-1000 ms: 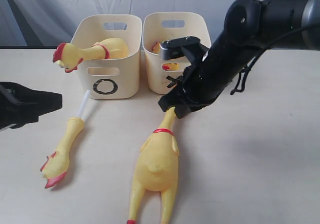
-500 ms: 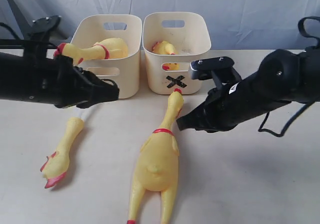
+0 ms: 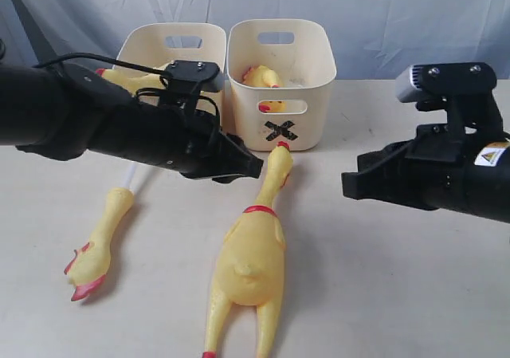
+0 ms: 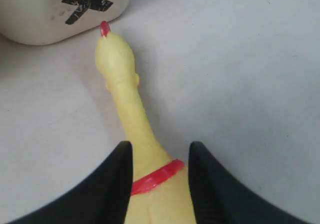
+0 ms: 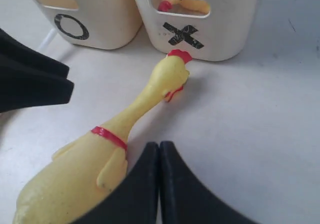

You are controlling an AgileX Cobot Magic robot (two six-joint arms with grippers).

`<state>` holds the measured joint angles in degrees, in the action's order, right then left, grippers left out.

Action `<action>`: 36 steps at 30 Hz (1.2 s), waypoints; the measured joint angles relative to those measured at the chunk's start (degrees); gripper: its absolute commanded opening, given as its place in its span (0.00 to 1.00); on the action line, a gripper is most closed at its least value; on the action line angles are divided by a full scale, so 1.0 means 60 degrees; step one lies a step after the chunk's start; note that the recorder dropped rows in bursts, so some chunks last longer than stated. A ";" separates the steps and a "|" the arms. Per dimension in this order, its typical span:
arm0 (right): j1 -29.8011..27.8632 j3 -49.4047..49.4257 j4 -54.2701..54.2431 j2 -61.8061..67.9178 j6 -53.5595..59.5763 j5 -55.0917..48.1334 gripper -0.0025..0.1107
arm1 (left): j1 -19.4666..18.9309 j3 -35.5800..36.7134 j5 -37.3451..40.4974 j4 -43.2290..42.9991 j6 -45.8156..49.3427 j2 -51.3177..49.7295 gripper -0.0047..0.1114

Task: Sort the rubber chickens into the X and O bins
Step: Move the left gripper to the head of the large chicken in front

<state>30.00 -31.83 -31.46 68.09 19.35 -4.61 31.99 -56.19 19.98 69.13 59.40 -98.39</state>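
A large rubber chicken (image 3: 249, 258) lies on the table, its head (image 3: 279, 157) against the X bin (image 3: 307, 59). My left gripper (image 3: 252, 167) (image 4: 160, 156) is open, held above the table and lined up with this chicken's neck (image 4: 131, 116) near the red ring, not yet around it. My right gripper (image 3: 351, 185) (image 5: 159, 151) is shut and empty, beside the chicken's body (image 5: 75, 176). A thin chicken (image 3: 100, 238) with a white tube lies on the left. One chicken (image 3: 259, 76) sits in the X bin. Another (image 3: 135, 79) lies in the O bin (image 3: 209, 63), partly hidden by my left arm.
Both bins stand side by side at the back of the table, the O bin (image 5: 107, 14) left of the X bin (image 5: 220, 34). My left arm (image 3: 96, 127) reaches across in front of the O bin. A pale curtain hangs behind.
My left arm swept in from the left to the large chicken's neck while its jaws opened. The right arm drew back to the right, away from that neck, staying shut.
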 measured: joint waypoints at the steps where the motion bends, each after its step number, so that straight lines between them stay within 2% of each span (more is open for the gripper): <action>1: 0.0000 0.0161 -0.0068 -0.0147 0.0000 0.0078 0.01 | 0.0033 -0.0123 0.0000 0.0000 0.0000 -0.0166 0.36; 3: 0.0000 0.0597 -0.0132 -0.0519 0.0000 0.0272 0.01 | 0.0112 -0.0508 -0.0013 0.0000 0.0000 -0.0660 0.36; 9: 0.0000 0.1229 -0.0179 -0.1225 0.0000 0.0769 0.01 | 0.0154 -0.1455 -0.0058 -0.0058 -0.0022 -0.1934 0.50; 19: 0.0000 0.1229 -0.0279 -0.1346 -0.0016 0.0929 0.01 | 0.0154 -0.2701 -0.0109 -0.0282 -0.0087 -0.3554 0.51; 30: 0.0000 0.1229 -0.0279 -0.1346 -0.0016 0.0951 0.01 | 0.0154 -0.2781 0.0064 -0.0803 -0.0591 -0.3984 0.50; 33: 0.0000 0.1229 -0.0293 -0.1346 -0.0016 0.0951 0.01 | 0.0154 -0.2818 0.0088 -0.0992 -0.0944 -0.4116 0.47; 36: 0.0000 0.1229 -0.0293 -0.1346 -0.0016 0.0951 0.01 | 0.0154 -0.2833 0.0131 -0.1073 -0.1090 -0.4133 0.35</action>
<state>30.00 -24.46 -33.22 60.01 19.25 1.09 32.91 -73.19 20.77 62.69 52.86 -123.19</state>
